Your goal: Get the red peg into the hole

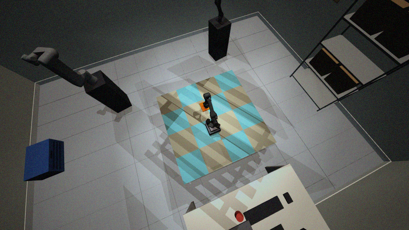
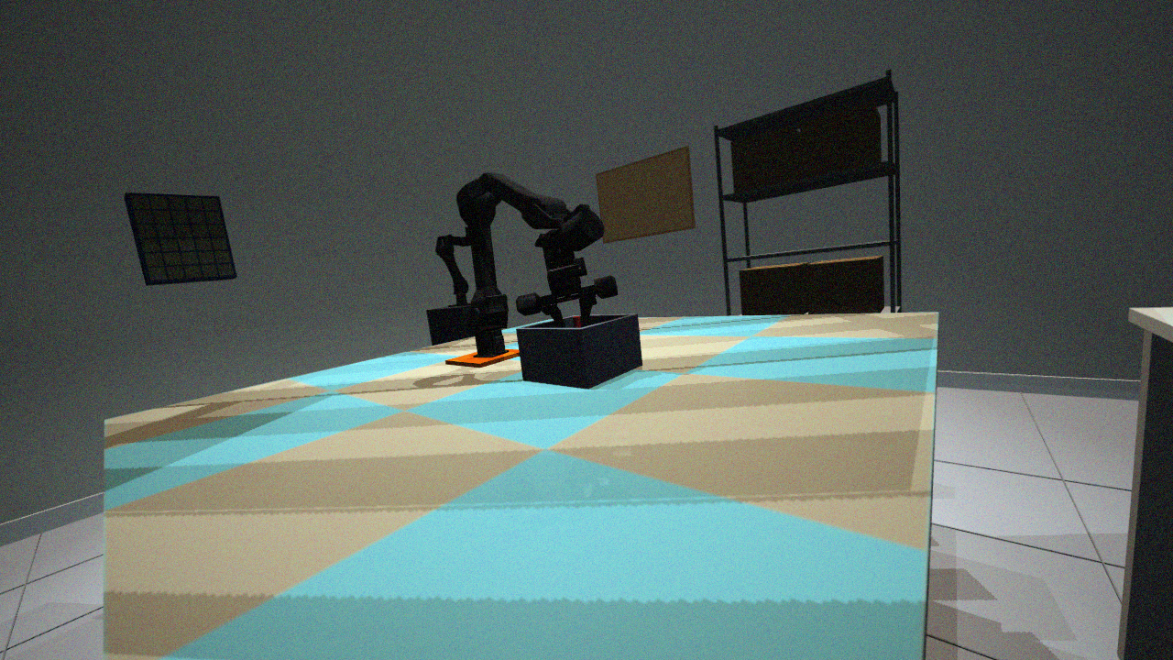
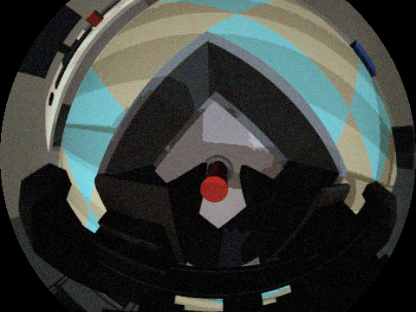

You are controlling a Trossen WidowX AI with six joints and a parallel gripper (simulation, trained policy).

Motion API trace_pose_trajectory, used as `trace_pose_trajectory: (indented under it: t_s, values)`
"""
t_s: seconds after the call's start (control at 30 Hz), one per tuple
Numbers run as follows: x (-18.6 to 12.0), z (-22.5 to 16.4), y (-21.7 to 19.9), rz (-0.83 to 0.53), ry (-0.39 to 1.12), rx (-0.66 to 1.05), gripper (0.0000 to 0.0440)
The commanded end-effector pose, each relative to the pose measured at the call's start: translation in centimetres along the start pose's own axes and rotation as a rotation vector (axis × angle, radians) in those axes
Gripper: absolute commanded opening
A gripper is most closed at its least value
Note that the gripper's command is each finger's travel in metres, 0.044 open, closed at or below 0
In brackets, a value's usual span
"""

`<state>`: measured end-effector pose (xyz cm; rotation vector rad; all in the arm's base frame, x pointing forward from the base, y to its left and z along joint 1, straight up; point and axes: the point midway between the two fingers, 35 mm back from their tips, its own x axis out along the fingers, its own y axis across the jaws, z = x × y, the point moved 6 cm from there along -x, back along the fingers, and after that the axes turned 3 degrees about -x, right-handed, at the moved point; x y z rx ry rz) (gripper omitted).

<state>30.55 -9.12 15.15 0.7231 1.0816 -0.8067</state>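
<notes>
the slim red cylindrical peg (image 2: 577,322) (image 3: 214,189) was inside the open-topped dark box (image 1: 214,132) (image 2: 557,357) (image 3: 269,95), standing close to upright, with its bright round top facing the wrist camera. its lower part ran down to the round hole (image 3: 217,158) in the pale square plate (image 3: 221,123) at the bottom. how deep the peg sat in that hole could not be told, since its own top and the shadow around it covered much of the view; a good part of its length stood above the plate.

the black parallel-jaw gripper (image 1: 212,124) (image 2: 571,322) (image 3: 224,169) pointed down into the box, its fingertips apart on either side of the peg. pale plate showed between the peg and one finger, so the claw was not clamped on it. from the side, only a little red showed between the fingers near the rim.

the black six-joint arm (image 1: 210,107) (image 2: 482,246) arched over from its flat orange base plate (image 1: 203,109) (image 2: 461,361), which lay near the box on the turquoise and tan checkered table (image 1: 234,114) (image 2: 615,542) (image 3: 186,22). well apart from them, a red cup (image 1: 239,216) (image 3: 94,18) stood on a white desk (image 1: 221,210).
</notes>
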Motion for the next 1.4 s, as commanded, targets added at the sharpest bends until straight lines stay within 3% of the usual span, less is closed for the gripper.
trace_pose_trajectory:
  t_s: [0.0, 0.63, 1.37]
  values:
    - [0.3, 0.4, 0.3, -0.019, 0.013, -0.025, 0.0167]
    - [-0.3, 4.4, 2.4, -0.03, 0.022, -0.13, 0.0155]
    - [0.8, 8.0, 1.5, -0.08, 0.064, -0.167, 0.0159]
